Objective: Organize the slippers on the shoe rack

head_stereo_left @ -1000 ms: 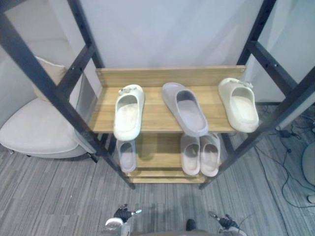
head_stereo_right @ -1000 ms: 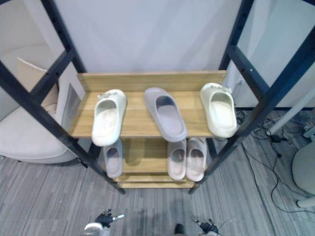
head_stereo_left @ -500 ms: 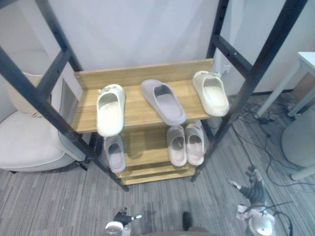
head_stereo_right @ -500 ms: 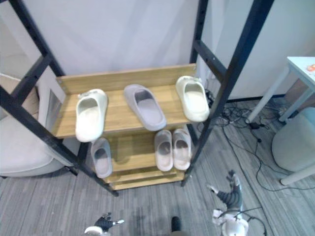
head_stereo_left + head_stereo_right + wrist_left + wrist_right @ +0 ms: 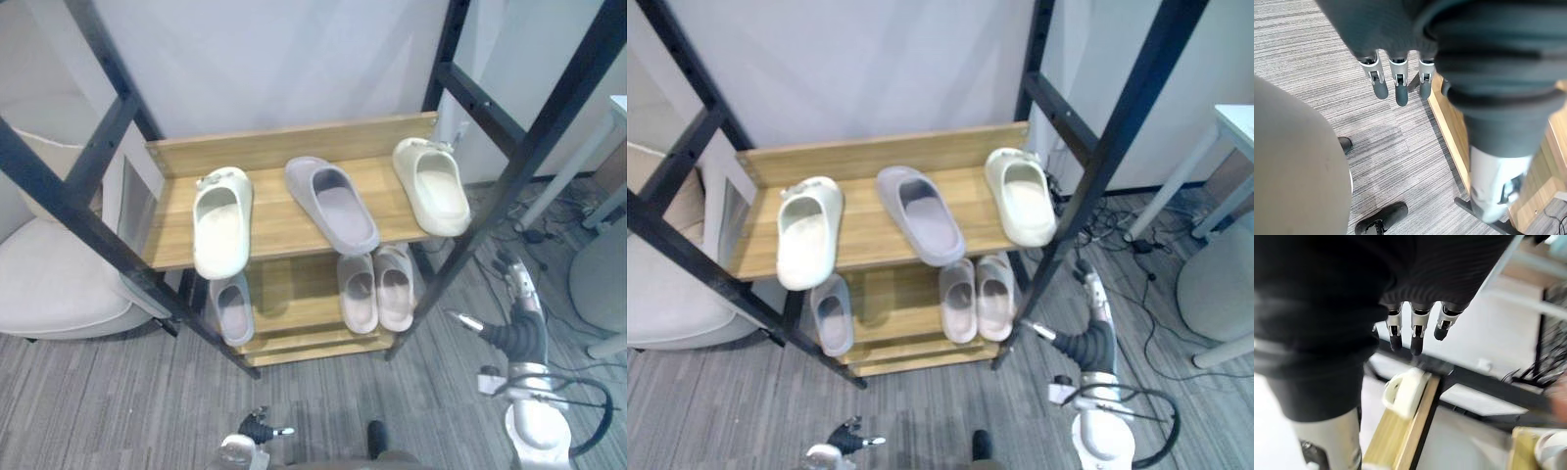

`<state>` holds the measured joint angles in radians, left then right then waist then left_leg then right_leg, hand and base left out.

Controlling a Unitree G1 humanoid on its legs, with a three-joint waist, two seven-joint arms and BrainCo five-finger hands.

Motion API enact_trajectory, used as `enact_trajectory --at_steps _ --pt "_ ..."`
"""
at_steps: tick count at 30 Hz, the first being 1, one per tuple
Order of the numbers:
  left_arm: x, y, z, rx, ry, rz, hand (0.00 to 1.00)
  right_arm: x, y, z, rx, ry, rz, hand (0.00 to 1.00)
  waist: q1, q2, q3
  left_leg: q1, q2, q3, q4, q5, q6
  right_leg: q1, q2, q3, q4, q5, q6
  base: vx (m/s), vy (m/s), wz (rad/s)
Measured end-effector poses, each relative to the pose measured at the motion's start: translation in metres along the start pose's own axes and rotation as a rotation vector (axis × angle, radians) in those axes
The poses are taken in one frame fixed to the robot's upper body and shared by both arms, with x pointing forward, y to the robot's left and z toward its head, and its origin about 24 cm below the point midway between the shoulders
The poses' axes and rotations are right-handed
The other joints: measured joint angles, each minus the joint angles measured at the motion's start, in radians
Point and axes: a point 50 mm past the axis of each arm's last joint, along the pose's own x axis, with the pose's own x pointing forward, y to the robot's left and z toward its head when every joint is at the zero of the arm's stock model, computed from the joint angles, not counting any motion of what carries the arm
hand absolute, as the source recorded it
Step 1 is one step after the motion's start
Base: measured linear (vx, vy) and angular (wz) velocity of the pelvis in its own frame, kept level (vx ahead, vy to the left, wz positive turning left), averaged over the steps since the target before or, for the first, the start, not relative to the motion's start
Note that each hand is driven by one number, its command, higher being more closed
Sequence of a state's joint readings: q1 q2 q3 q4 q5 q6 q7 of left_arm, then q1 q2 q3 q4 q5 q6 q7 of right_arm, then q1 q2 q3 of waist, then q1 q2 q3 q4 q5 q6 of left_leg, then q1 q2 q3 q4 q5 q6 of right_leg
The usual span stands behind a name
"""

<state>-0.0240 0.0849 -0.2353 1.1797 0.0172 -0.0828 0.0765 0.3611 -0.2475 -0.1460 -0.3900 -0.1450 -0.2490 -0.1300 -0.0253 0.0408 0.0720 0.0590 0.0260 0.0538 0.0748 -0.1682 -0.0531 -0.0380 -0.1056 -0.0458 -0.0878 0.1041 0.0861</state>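
Nearest, low over the grey floor point(image 5: 1376, 137), the left hand point(image 5: 1397, 88) hangs with straight fingers, holding nothing. Further right, the right hand point(image 5: 519, 333) hovers beside the black front post of the shoe rack point(image 5: 294, 147) (fingers spread, empty). On the lower shelf lie a lone grey slipper point(image 5: 231, 307) and, apart from it, a pale pair point(image 5: 376, 289). On the upper shelf, spaced apart, sit a left cream slipper point(image 5: 221, 220), a middle grey slipper point(image 5: 333, 204) and a right cream slipper point(image 5: 433, 186).
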Motion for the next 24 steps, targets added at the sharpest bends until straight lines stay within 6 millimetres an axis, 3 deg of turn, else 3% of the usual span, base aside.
enact_trajectory --at_steps 15,24 --pt "-0.001 0.005 -0.004 -0.042 0.011 0.012 0.00 0.052 -0.012 0.044 0.059 -0.292 0.005 0.00 0.005 -0.007 0.000 -0.024 -0.014 -0.047 -0.002 0.011 0.015 0.005 -0.018 -0.043 0.000 0.000 0.009 -0.01 -0.002 0.10" --pt "-0.001 0.008 -0.002 -0.048 -0.007 0.011 0.00 0.106 -0.015 0.024 0.004 -0.224 0.069 0.00 0.015 -0.018 0.004 -0.041 -0.015 -0.069 -0.006 0.018 0.010 0.000 -0.017 -0.066 -0.001 -0.001 0.010 -0.01 -0.012 0.07"
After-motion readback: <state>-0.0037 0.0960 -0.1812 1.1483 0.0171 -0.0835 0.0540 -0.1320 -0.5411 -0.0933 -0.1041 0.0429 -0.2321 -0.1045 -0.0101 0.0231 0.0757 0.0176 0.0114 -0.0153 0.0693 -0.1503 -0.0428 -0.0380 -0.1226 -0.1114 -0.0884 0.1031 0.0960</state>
